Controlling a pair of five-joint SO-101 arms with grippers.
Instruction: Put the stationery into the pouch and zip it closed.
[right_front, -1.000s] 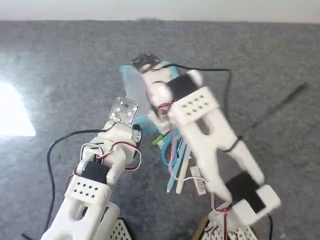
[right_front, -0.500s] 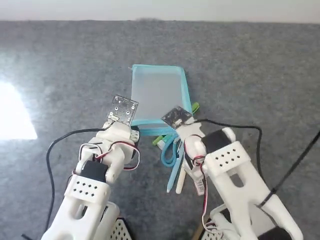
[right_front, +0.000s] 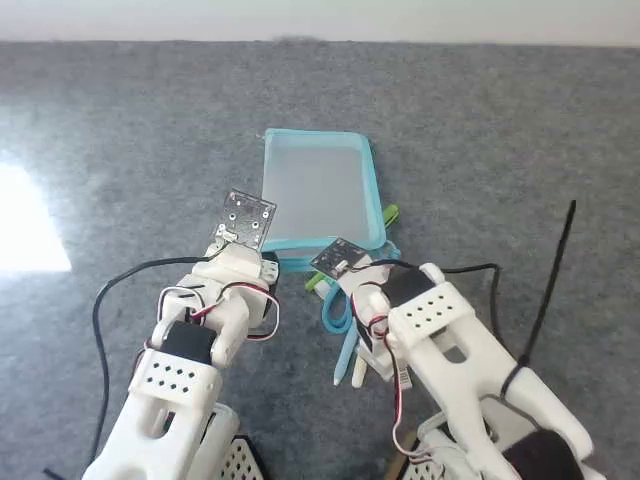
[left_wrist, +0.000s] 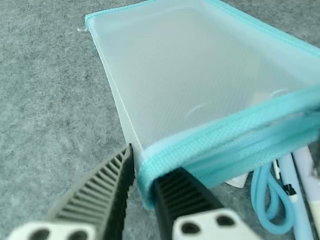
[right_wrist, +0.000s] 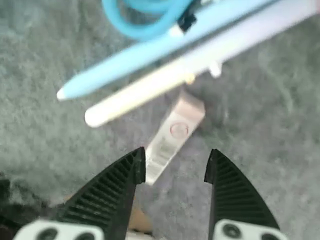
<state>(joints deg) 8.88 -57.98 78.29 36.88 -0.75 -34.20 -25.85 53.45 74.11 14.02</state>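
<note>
Your right end effector (right_wrist: 176, 155) has swung back from the pouch, open over the flat white stationery piece (right_wrist: 175, 132). Your left end effector (left_wrist: 145, 170) pinches the frosted teal-zipped pouch (left_wrist: 190, 85), so picking can start.

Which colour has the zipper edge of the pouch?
The pouch has a turquoise zipper edge; the left wrist view shows it best.

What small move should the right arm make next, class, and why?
Probably lower the right gripper and close on the small flat white piece: its jaws stand open either side of it, beside the blue pen and white pen, while the left gripper holds the pouch by a corner.
</note>
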